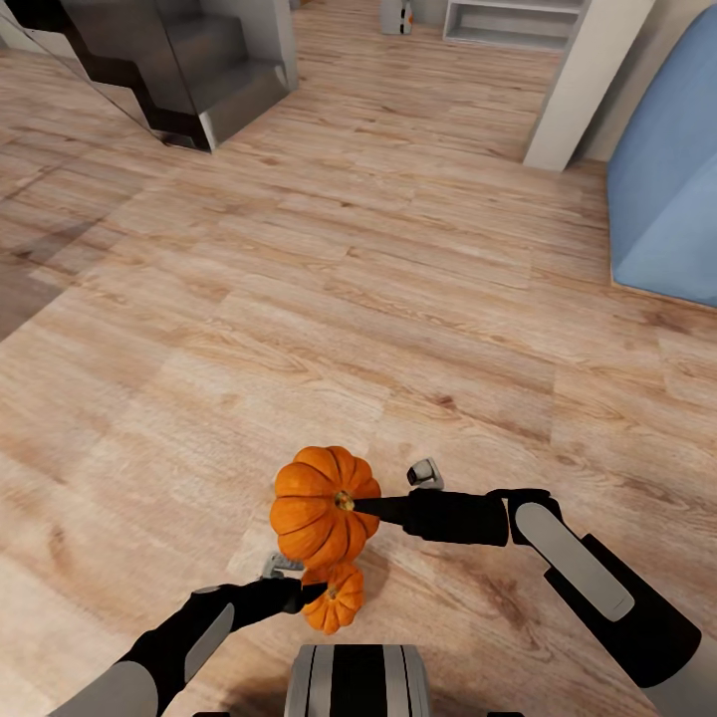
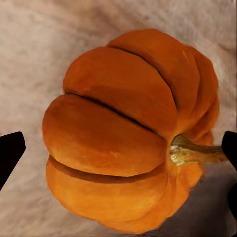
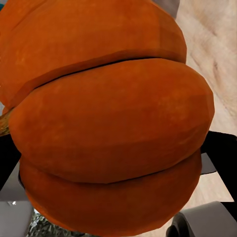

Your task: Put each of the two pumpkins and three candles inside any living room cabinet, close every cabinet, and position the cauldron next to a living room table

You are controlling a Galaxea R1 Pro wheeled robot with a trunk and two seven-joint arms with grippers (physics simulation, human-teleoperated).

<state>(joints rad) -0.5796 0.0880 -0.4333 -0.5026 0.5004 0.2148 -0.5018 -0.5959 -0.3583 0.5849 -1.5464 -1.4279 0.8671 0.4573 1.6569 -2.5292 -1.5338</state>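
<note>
At lower centre, right gripper [image 1: 351,506] is clamping a pumpkin and left gripper [image 1: 317,595] is open around a smaller one; jolts while driving risk shaking the clamped one loose

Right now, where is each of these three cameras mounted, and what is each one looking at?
Head view: on the robot's head, looking down at the wooden floor; both arms show, the right carrying the larger pumpkin, the left at the smaller one.
Left wrist view: near the left gripper, facing the smaller pumpkin; dark fingertips show.
Right wrist view: near the right gripper, facing the larger pumpkin; dark fingers show.
Shared: head and right wrist views both see the larger pumpkin.
</note>
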